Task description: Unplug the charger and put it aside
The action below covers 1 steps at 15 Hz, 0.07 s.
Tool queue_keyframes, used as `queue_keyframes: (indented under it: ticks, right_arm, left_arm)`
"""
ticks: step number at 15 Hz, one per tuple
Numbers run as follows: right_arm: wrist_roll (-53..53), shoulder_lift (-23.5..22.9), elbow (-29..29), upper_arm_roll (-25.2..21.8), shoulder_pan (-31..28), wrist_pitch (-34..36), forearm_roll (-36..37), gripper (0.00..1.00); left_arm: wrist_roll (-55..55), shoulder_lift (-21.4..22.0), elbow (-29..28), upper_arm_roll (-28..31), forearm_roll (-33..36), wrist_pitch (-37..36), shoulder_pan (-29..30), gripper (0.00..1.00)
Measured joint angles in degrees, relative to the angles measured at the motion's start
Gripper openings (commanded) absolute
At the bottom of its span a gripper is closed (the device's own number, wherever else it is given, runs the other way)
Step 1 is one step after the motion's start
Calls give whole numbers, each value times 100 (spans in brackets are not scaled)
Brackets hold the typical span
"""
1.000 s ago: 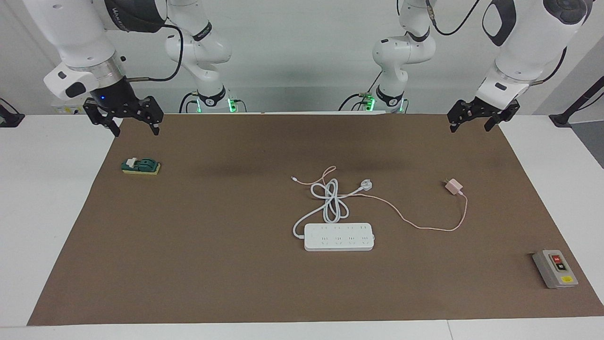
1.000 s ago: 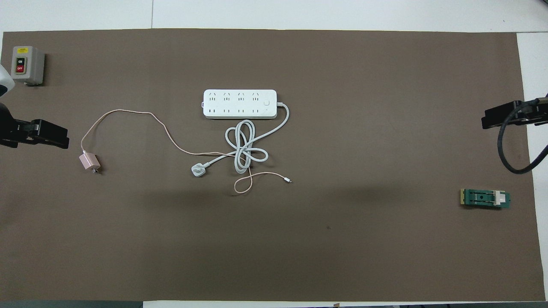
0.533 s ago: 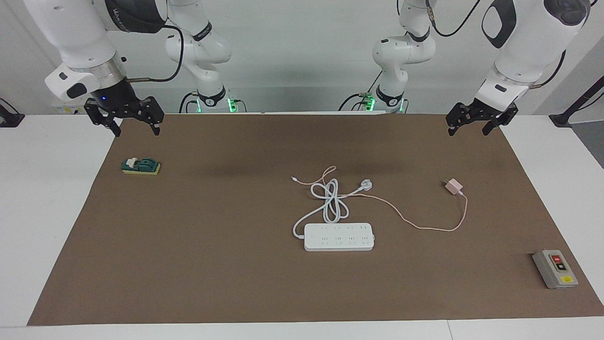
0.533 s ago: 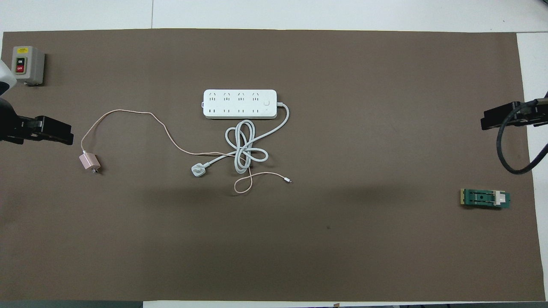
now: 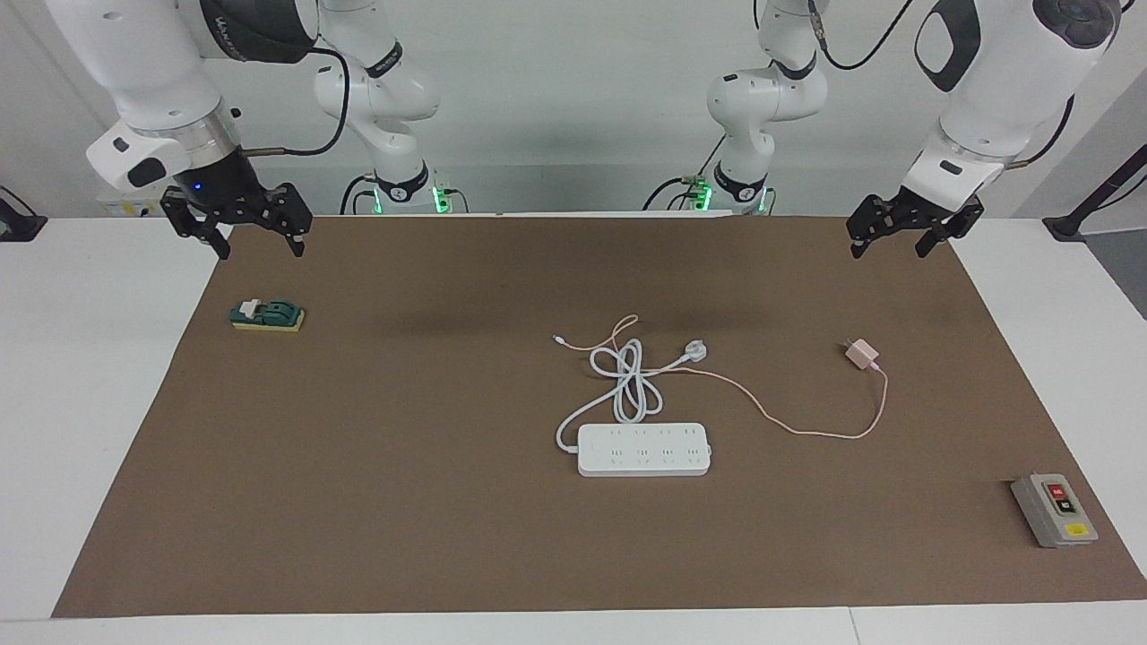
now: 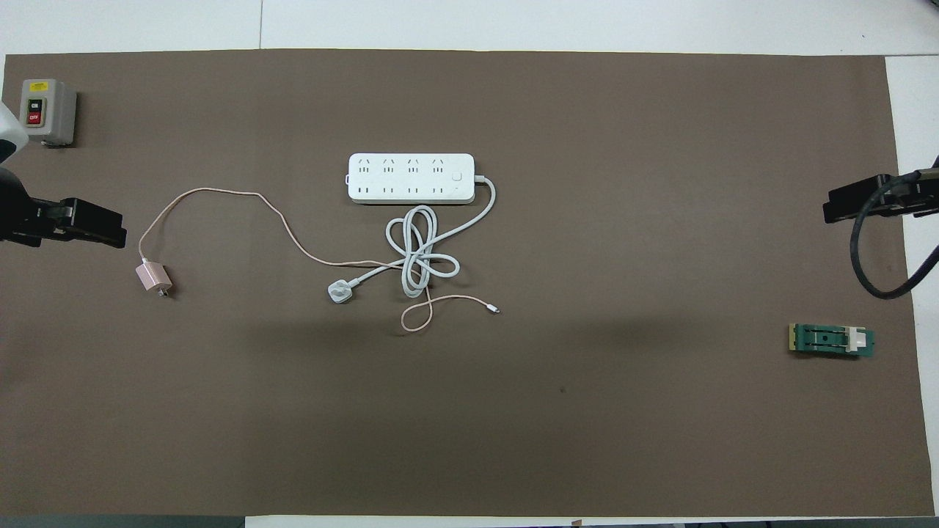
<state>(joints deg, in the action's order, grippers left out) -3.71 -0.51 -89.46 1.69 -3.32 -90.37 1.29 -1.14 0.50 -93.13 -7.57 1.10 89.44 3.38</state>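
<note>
since a moment ago the left pincer (image 5: 891, 239) has slid a bit inward over the mat's left end; it is wide open, holding nothing. the charger (image 5: 862, 354) lies unplugged toward the left arm's end, well apart from the power strip (image 5: 643, 450). the right pincer (image 5: 256, 236) waits open over the mat's right end.

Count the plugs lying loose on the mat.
2. The pink charger lies toward the left arm's end. The white round plug lies mid-mat, nearer the robots than the power strip. None seems hidden.
</note>
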Motion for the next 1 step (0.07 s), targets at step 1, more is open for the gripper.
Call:
queue_keyframes:
  ticks: [1]
  right_arm:
    - [0,0,0,3,0,0,0,100]
  left_arm:
    - [0,0,0,0,-1,0,0,100]
